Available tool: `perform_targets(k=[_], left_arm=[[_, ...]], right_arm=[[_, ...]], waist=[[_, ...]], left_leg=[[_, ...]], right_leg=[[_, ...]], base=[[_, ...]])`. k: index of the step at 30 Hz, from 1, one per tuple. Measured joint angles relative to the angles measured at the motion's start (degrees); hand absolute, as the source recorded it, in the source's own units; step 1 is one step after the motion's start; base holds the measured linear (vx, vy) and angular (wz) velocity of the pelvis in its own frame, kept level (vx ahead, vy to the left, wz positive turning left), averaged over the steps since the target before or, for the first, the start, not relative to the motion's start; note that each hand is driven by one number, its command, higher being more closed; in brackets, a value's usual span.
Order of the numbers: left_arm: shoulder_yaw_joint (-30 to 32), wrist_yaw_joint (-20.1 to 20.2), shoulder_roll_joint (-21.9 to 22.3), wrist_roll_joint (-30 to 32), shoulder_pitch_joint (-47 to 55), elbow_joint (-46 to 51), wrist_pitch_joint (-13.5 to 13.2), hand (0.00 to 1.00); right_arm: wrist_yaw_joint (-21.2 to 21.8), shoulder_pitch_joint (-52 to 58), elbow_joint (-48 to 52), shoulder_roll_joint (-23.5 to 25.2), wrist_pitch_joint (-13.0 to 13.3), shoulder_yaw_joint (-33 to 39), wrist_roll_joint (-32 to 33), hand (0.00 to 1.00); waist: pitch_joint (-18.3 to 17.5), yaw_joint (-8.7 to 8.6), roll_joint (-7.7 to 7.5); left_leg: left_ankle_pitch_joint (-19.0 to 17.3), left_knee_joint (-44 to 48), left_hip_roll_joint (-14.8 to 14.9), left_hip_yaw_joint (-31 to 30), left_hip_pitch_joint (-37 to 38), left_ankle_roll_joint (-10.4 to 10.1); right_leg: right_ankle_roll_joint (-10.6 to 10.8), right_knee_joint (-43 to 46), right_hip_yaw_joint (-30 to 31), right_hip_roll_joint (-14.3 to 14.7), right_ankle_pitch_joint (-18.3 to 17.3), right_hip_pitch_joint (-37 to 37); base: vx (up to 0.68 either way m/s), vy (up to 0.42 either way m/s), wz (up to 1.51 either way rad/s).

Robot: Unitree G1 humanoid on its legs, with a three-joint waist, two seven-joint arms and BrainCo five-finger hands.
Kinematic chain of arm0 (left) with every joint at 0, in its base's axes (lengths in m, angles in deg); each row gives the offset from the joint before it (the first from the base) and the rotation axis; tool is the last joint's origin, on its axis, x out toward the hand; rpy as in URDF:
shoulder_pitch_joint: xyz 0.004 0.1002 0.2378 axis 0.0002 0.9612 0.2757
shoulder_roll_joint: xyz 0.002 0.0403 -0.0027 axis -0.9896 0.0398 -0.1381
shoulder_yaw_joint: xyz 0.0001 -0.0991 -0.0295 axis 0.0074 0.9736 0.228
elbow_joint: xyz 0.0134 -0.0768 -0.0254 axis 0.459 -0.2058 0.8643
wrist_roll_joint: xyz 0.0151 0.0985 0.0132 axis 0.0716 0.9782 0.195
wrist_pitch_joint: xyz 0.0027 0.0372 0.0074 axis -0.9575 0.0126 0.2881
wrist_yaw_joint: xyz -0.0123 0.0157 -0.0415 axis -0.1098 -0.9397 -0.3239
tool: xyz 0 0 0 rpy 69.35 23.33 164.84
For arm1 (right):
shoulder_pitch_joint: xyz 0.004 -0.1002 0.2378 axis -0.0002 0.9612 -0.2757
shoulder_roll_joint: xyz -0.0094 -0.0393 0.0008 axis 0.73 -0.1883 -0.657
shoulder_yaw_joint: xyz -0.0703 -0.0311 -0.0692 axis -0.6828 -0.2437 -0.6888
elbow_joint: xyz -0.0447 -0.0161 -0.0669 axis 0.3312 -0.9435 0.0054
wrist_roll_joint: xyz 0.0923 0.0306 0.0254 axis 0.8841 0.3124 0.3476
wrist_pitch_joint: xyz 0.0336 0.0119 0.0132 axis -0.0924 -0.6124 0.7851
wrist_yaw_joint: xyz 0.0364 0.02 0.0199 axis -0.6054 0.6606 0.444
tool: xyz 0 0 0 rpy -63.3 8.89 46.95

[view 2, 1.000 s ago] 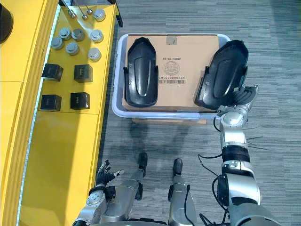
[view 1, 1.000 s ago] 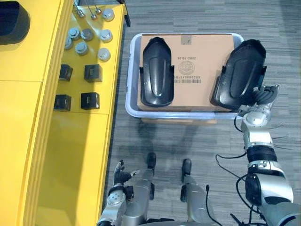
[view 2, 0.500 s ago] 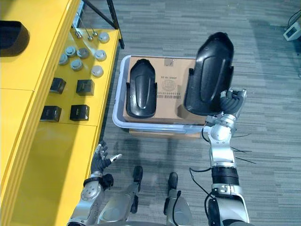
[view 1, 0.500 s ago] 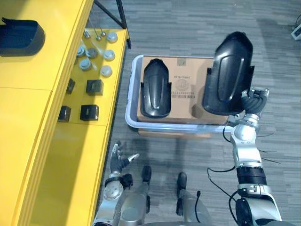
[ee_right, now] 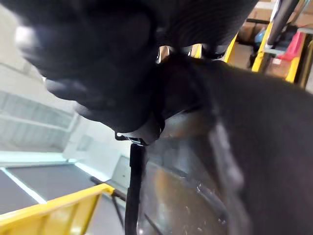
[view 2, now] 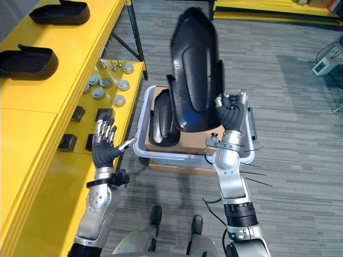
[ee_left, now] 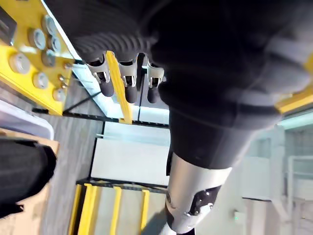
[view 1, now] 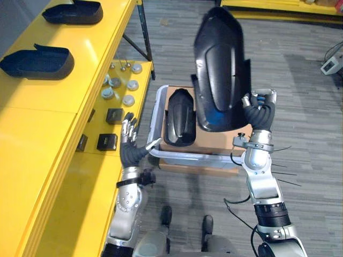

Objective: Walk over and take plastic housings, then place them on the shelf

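My right hand (view 1: 259, 111) is shut on the lower edge of a large black plastic housing (view 1: 220, 69) and holds it upright, high above the bin. The same housing (ee_right: 244, 147) looms close and dark in the right wrist view. A second black housing (view 1: 179, 116) lies on a cardboard box (view 1: 214, 143) inside the pale bin (view 1: 156, 153). My left hand (view 1: 130, 145) is raised beside the bin's left corner, open and holding nothing, its fingers (ee_left: 128, 89) straight. Two more black housings (view 1: 37, 61) (view 1: 73, 12) rest on the yellow shelf top (view 1: 32, 128).
The yellow shelf runs along my left. Its lower level carries several round metal pieces (view 1: 120, 88) and small black boxes (view 1: 107, 142). A dark rack leg (view 1: 143, 40) stands behind the bin. Grey carpet (view 1: 305, 96) lies open to the right.
My right hand has lifted the housing out of the bin and well above it. My left hand has risen from low down to beside the bin. The camera view has shifted.
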Motion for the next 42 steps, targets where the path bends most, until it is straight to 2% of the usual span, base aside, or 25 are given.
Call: perform_targets(k=[5, 10, 14, 15, 23, 24, 30, 34, 39, 42], left_arm=[[-3.2, -0.9, 0.3, -0.3, -3.1, -0.5, 1.4, 0.0], [-5.7, -1.1, 0.2, -0.2, -6.4, -4.3, 4.7, 0.0], [-6.5, -2.1, 0.0, -0.4, -7.3, -4.5, 5.8, 0.0], [-6.6, -2.3, -0.1, -0.5, -7.3, -4.6, 5.9, 1.0], [-6.7, -3.5, -0.5, -2.8, -7.7, -7.1, 7.1, 1.0], [-6.5, -3.7, -0.6, -2.8, -7.7, -7.2, 7.2, 1.0], [-6.1, -3.8, -1.8, -2.8, -7.6, -8.7, 7.7, 1.0], [-5.9, -3.8, -2.1, -2.6, -7.6, -8.7, 8.1, 1.0], [-3.9, -3.7, -2.1, 0.4, -7.1, -8.7, 8.3, 1.0], [-1.8, -3.5, -1.4, 2.9, -5.8, -8.4, 8.3, 1.0]], right_arm=[[1.0, 0.1, 3.1, 2.4, 0.2, -5.0, -1.0, 1.0], [2.2, 1.6, 3.7, 4.6, 1.1, -10.9, -1.6, 1.0], [3.2, 2.0, 3.7, 4.6, 1.1, -13.1, -1.6, 1.0], [3.6, 2.1, 3.6, 4.6, 1.1, -13.2, -1.7, 1.0], [3.7, 3.2, 3.5, 2.6, 1.3, -16.2, -3.5, 1.0], [3.7, 3.3, 3.5, 2.0, 1.5, -16.6, -3.5, 0.0], [4.7, 5.9, 3.0, 0.1, 3.4, -17.6, -2.9, 0.0], [6.0, 6.3, 2.9, -0.9, 3.7, -17.6, 0.4, 0.0], [7.3, 6.3, 3.2, -1.4, 4.0, -16.5, 3.9, 0.0], [8.2, 6.2, 6.2, -1.9, 5.0, -13.3, 6.4, 0.0]], waist=[[-1.4, -0.21, -0.15], [-3.3, -0.26, -0.62], [-3.8, -0.28, -1.14], [-4.1, -0.28, -1.33], [-5.5, -0.32, -1.65], [-5.5, -0.31, -1.65], [-7.2, -0.48, -1.69], [-7.8, -0.49, -1.72], [-8.3, -0.48, -1.76], [-8.4, -0.37, -1.77]], left_leg=[[-0.2, -0.4, 0.0, 0.2, 0.3, -0.2], [-0.1, -0.4, 0.1, 0.3, 0.6, -0.1], [0.0, -0.4, 0.1, 0.5, 0.7, 0.0], [0.0, -0.4, 0.1, 0.7, 0.7, 0.0], [0.0, -0.2, 0.1, 0.9, 1.0, 0.0], [0.0, -0.2, 0.1, 1.0, 1.1, 0.0], [0.0, -0.4, 0.1, 1.1, 1.2, 0.0], [0.0, -0.4, 0.1, 0.9, 1.7, 0.0], [-0.2, -0.4, 0.2, 0.9, 2.2, -0.3], [-0.2, -0.4, 0.3, 1.4, 2.2, -0.3]], right_leg=[[0.0, 0.0, 0.4, 0.0, 0.0, 0.1], [0.0, -0.1, 0.4, 0.1, 0.0, 0.4], [0.0, -0.1, 0.5, 0.1, 0.0, 0.4], [0.0, -0.1, 0.6, 0.1, 0.0, 0.4], [-0.1, -0.2, 0.7, 0.1, 0.1, 0.6], [-0.1, -0.1, 0.7, 0.1, 0.1, 0.7], [-0.2, 0.0, 0.7, 0.0, 0.0, 0.7], [-0.4, 0.1, 0.7, 0.1, -0.1, 1.1], [-0.4, 0.1, 0.8, 0.1, -0.2, 1.6], [-0.5, 0.1, 1.0, 0.1, -0.2, 1.6]], base=[[-0.03, -0.004, -0.03], [0.0, 0.0, 0.0], [0.0, -0.001, -0.01], [0.0, 0.0, 0.0], [0.0, -0.001, -0.01], [-0.02, -0.005, -0.05], [-0.01, -0.001, -0.01], [0.0, 0.0, 0.0], [0.0, -0.001, 0.01], [0.0, 0.0, 0.0]])
